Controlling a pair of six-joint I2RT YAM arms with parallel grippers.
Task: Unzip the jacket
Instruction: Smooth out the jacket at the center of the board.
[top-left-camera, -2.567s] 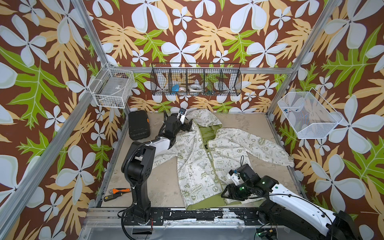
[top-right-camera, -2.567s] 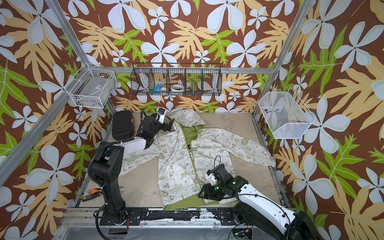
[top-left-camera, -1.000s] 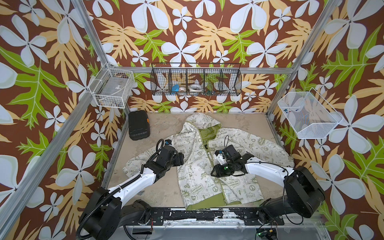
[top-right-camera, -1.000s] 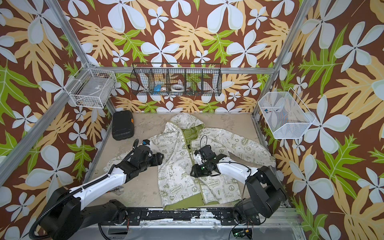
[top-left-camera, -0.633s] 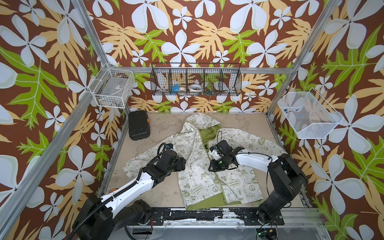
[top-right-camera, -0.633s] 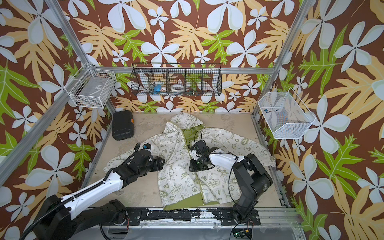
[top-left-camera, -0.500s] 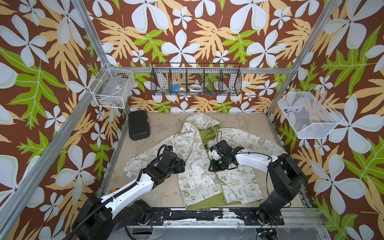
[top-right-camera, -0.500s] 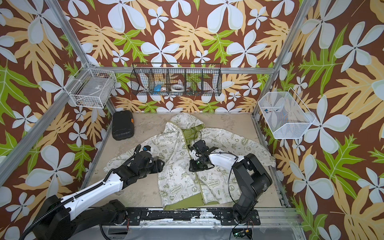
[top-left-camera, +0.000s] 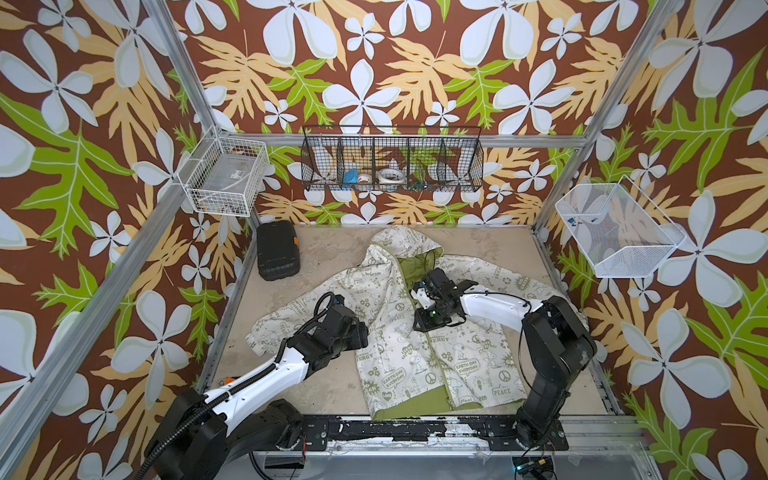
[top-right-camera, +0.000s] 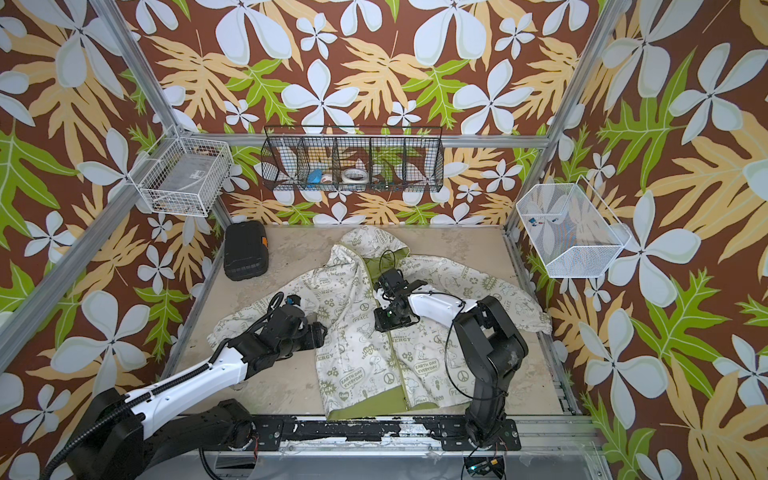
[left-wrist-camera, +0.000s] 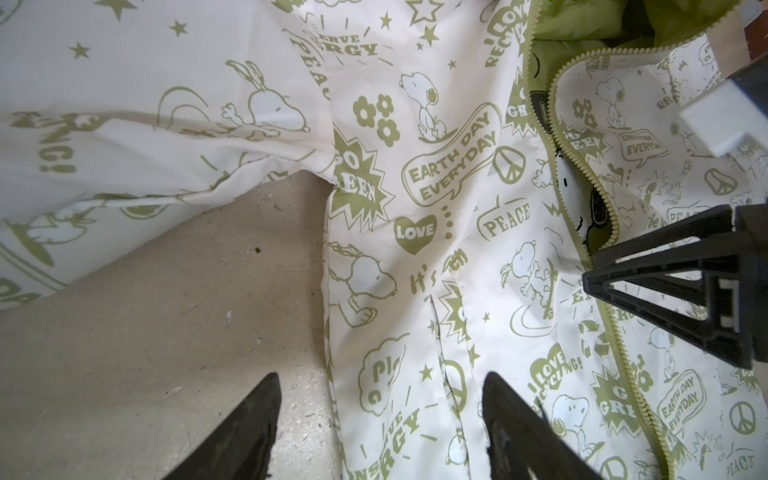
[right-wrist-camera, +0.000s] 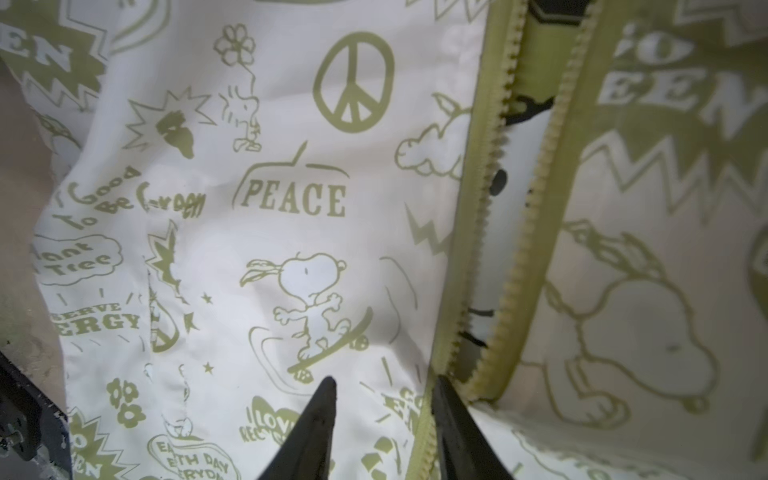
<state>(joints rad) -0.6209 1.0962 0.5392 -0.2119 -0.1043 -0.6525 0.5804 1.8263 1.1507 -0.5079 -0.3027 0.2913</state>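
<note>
Straddles half-parted zipper of the jacket with right tool, narrowly spread. Hangs left tool, spread wide, over its side edge.

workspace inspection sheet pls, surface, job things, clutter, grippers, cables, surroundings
surface: beige tabletop, scuffed, no spills seen
job's things: jacket lies flat, front up; zipper parted at the top, closed lower down
clutter: black case in the back left corner, apart from the jacket
grippers: left gripper open, one finger over the table, one over the jacket; right gripper narrowly open at the zipper, nothing seen held
cables: cable loop at the left wrist, no snag seen
surroundings: black wire basket with tape rolls on the back wall; white wire basket and white mesh basket on the side walls
</note>
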